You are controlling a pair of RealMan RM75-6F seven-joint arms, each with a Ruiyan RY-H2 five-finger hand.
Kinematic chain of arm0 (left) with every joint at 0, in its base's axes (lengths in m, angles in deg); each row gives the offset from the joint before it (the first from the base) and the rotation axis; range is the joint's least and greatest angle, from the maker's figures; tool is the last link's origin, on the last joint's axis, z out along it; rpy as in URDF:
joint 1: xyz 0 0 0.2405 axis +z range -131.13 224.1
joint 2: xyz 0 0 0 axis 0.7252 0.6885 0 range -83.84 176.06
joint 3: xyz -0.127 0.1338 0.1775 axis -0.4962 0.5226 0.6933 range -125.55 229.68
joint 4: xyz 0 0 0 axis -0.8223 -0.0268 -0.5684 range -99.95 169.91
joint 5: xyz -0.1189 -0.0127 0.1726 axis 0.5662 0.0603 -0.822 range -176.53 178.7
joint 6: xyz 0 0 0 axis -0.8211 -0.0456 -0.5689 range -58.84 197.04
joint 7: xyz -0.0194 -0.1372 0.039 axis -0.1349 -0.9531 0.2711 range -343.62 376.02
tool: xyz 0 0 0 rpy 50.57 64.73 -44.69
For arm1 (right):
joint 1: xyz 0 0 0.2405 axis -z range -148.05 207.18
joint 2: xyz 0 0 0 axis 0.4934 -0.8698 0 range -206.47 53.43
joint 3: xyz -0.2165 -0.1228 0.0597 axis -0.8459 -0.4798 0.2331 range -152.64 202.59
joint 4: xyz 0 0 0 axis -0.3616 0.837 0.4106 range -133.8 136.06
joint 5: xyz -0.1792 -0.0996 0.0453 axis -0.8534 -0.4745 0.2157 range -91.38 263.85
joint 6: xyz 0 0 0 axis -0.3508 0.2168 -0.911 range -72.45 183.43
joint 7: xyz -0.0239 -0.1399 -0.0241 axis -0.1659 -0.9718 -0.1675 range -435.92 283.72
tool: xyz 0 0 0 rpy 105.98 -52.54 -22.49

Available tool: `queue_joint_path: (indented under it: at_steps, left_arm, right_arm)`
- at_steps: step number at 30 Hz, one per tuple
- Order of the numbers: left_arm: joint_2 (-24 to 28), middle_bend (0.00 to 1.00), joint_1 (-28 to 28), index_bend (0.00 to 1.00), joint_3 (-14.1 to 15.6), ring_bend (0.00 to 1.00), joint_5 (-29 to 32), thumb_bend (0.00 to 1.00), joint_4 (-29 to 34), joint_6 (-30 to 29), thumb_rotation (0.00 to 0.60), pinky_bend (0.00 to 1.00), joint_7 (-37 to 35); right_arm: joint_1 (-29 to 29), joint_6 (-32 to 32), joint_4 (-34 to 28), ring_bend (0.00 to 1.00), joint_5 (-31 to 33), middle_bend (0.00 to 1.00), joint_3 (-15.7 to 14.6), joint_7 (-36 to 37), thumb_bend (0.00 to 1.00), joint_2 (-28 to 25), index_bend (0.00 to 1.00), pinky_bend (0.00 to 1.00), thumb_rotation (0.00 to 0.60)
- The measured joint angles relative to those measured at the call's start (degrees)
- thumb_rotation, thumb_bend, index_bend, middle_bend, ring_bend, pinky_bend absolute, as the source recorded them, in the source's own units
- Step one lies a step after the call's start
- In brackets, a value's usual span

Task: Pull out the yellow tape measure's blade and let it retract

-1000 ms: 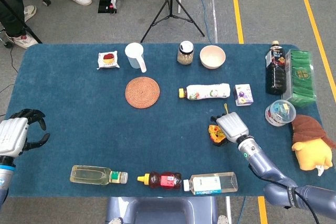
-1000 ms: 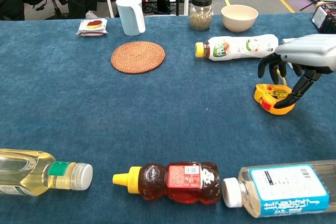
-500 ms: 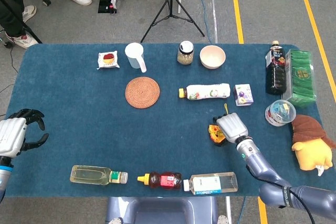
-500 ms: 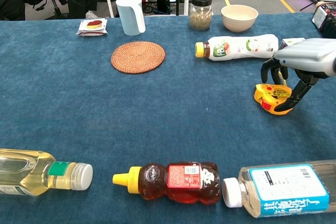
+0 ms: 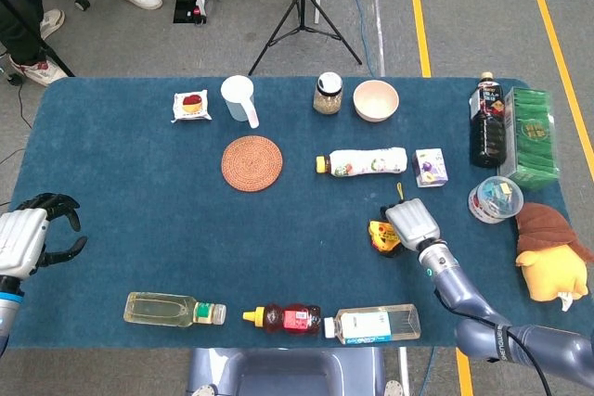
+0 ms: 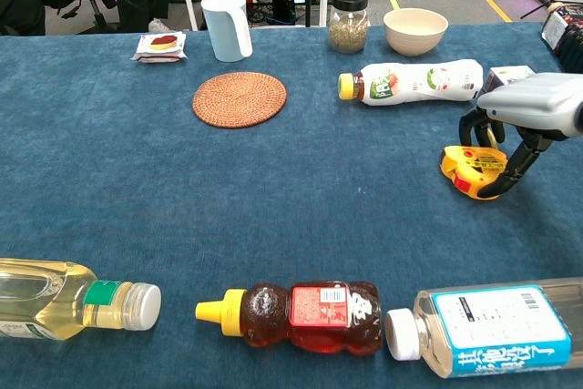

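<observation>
The yellow tape measure (image 5: 380, 236) (image 6: 473, 169) lies on the blue table, right of centre, with no blade drawn out. My right hand (image 5: 411, 223) (image 6: 530, 102) hovers over its right side. Its fingers (image 6: 475, 126) curl down behind the case and its thumb (image 6: 512, 173) reaches the case's right edge, but no firm grip shows. My left hand (image 5: 28, 239) is held above the table's left edge, far from the tape, with its fingers loosely curved apart and nothing in them; the chest view does not show it.
A white bottle (image 5: 364, 162) and a small carton (image 5: 430, 167) lie just behind the tape. Along the front edge lie an oil bottle (image 5: 174, 309), a honey bear (image 5: 284, 318) and a clear bottle (image 5: 374, 323). A woven coaster (image 5: 251, 162), cup, jar and bowl stand further back.
My right hand has shifted slightly to the right over the tape measure, its thumb now at the case's right edge. The tape measure and my left hand have stayed put.
</observation>
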Motion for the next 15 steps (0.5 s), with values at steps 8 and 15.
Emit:
queue_joint_path:
  at_steps: [8,15]
  left_arm:
    - [0.0,0.35,0.0,0.56,0.0,0.23,0.2,0.27,0.2,0.0,0.6,0.26,0.2]
    - [0.2,0.35,0.1,0.56,0.0,0.22,0.2,0.27,0.5,-0.4,0.6,0.26,0.2]
  right_arm:
    - [0.1,0.7,1.3,0.43,-0.1,0.46,-0.3,0.8,0.11,0.6,0.41,0.49,0.386]
    - [0.2,0.6,2.1,0.47,-1.0,0.51,0.0,2.3,0.12,1.3,0.48,0.52,0.388]
